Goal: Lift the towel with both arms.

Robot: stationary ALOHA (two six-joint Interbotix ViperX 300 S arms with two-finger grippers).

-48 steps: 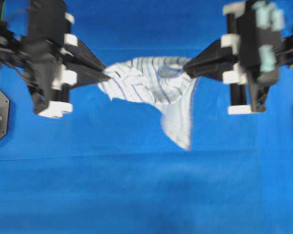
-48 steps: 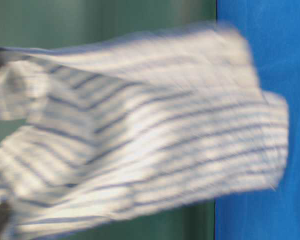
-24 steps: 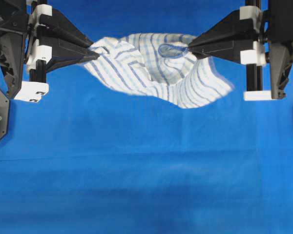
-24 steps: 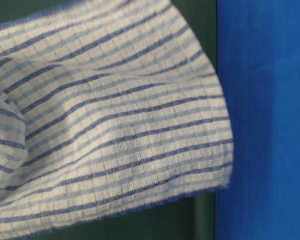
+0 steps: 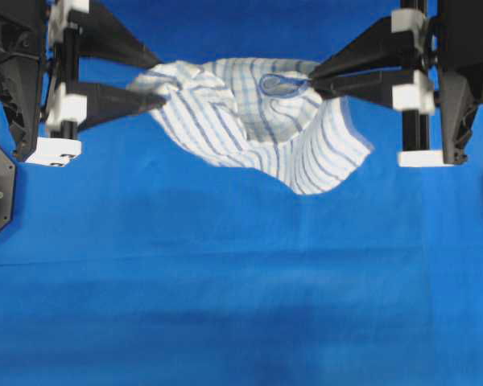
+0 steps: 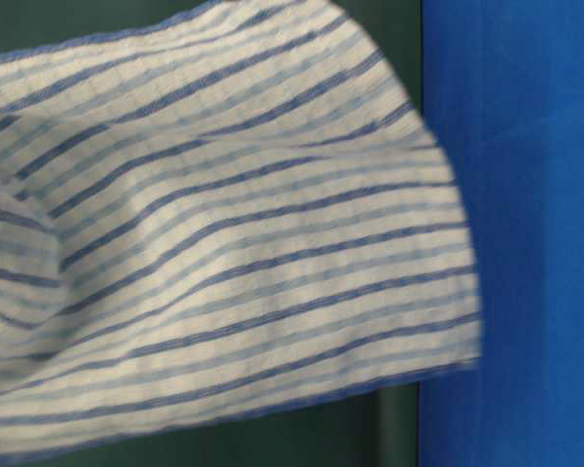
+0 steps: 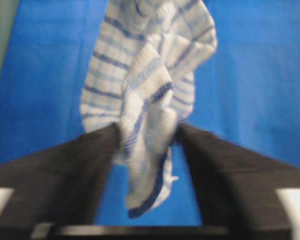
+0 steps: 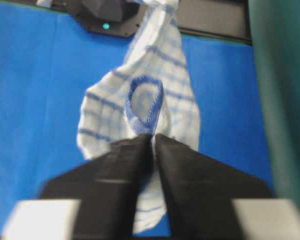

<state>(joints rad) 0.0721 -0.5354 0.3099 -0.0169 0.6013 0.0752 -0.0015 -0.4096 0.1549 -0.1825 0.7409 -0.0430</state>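
No legible writing appears in any view. The towel (image 5: 249, 121) hangs above the blue table cloth (image 5: 241, 281), strung between the two pincers. Left gripper (image 5: 157, 80): jaws spread, towel edge bunched between its fingers (image 7: 90, 150). Right gripper (image 5: 312, 79): jaws slightly parted, tips at the blue hanging loop (image 8: 145, 102), seen clearly by the right wrist camera. Both arms reach inward, nearly level.

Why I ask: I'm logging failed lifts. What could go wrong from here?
1. The left hand has its jaws wide apart, with the towel only hanging between them; that end may drop.
2. The right hand has just a thin fold near the towel's loop between nearly closed tips; it could slip free, landing the towel on the blue cloth.
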